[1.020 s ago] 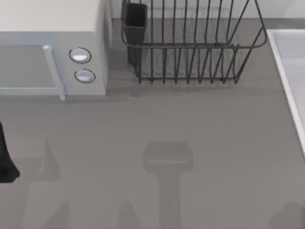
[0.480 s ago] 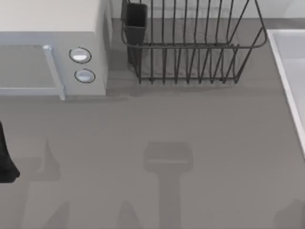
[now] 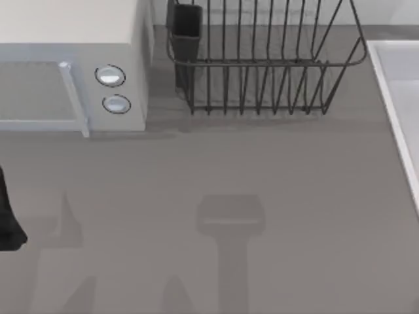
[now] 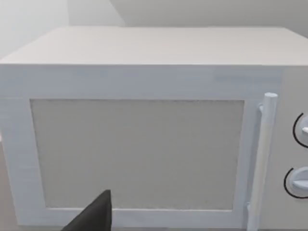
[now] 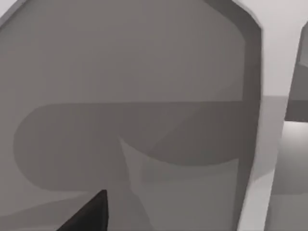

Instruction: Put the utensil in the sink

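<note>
Matte black, wedge-tipped left arm (image 3: 8, 219)

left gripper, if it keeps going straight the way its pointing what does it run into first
Most likely the white microwave: the left wrist view faces its closed door square on, with one dark fingertip of the left gripper in front. How far off it stands is unclear.

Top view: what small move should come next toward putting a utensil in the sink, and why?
Probably keep the right gripper at the sink side: the dark holder at the dish rack's left end looks empty, and the sink lies at the table's right edge. The left arm sits parked by the microwave.
</note>
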`<action>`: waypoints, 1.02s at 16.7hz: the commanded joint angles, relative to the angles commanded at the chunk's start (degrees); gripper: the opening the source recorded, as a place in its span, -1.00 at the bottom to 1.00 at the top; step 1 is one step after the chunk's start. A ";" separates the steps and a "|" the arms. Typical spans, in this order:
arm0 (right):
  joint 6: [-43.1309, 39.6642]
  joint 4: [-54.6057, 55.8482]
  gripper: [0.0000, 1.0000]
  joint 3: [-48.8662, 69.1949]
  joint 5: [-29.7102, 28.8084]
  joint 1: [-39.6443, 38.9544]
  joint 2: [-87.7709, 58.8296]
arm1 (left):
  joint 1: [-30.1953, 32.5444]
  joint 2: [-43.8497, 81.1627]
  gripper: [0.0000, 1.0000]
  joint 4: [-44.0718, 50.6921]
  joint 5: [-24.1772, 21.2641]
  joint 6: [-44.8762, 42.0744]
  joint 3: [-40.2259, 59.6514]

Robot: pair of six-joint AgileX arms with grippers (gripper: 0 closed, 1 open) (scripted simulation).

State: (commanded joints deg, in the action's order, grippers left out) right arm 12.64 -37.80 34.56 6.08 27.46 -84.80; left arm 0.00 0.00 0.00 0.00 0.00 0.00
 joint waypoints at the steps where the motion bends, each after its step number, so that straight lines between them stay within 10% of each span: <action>1: 0.32 2.35 1.00 -1.25 0.00 -0.26 -1.18 | 0.00 0.00 1.00 0.00 0.00 0.00 0.00; 8: 0.81 5.81 1.00 -3.22 -0.01 -0.76 -3.05 | 0.00 0.00 1.00 0.00 0.00 0.00 0.00; 17: 0.81 5.81 -0.36 -3.22 -0.01 -0.76 -3.05 | 0.00 0.00 1.00 0.00 0.00 0.00 0.00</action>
State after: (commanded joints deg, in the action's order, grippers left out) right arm 13.45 -31.99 31.34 6.07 26.70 -87.86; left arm 0.00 0.00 0.00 0.00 0.00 0.00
